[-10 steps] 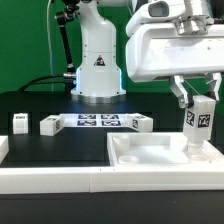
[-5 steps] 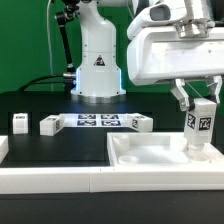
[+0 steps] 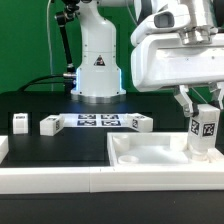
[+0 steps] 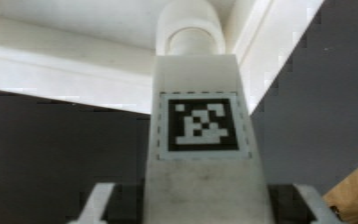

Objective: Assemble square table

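My gripper point(image 3: 201, 104) is shut on a white block leg point(image 3: 204, 135) and holds it upright at the exterior view's right. The leg's lower end stands at the near right corner of the square table's white rimmed slab point(image 3: 150, 156); whether it is seated I cannot tell. In the wrist view the leg point(image 4: 197, 120) shows its black-and-white tag, pinched between both fingers point(image 4: 108, 205), with the slab point(image 4: 60, 60) beyond it. Three more tagged legs point(image 3: 20, 122) point(image 3: 49, 124) point(image 3: 137, 123) lie on the black surface.
The marker board point(image 3: 97, 121) lies between the loose legs. A long white rail point(image 3: 50, 176) borders the front of the black surface. The arm's white base point(image 3: 97, 70) stands at the back, with cables on the exterior view's left.
The gripper, with the leg in it, has shifted slightly toward the exterior view's right. The loose legs and slab have not moved.
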`<state>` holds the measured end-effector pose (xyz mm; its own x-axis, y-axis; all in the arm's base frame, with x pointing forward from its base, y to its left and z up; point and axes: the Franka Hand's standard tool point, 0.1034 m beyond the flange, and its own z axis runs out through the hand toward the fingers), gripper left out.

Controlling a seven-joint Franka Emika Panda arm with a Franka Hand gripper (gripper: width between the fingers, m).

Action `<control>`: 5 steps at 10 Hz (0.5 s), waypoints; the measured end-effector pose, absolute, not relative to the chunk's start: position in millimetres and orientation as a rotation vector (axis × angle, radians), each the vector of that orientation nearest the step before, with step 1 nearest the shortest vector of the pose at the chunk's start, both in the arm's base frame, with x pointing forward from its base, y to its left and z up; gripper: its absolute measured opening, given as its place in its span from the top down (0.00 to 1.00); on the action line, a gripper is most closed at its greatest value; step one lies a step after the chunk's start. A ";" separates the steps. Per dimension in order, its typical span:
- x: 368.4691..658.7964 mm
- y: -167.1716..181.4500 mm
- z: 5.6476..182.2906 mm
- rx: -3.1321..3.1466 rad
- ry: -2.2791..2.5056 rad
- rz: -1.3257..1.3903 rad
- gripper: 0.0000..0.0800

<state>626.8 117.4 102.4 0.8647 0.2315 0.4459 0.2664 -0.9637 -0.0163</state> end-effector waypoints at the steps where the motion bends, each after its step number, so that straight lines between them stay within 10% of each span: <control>1: 626.4 117.5 101.8 -2.959 -0.396 -0.691 0.64; 5: 622.3 118.8 93.5 -2.961 -0.400 -0.680 0.64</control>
<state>622.3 118.8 93.5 0.8676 0.2348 0.4383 0.2689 -0.9630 -0.0166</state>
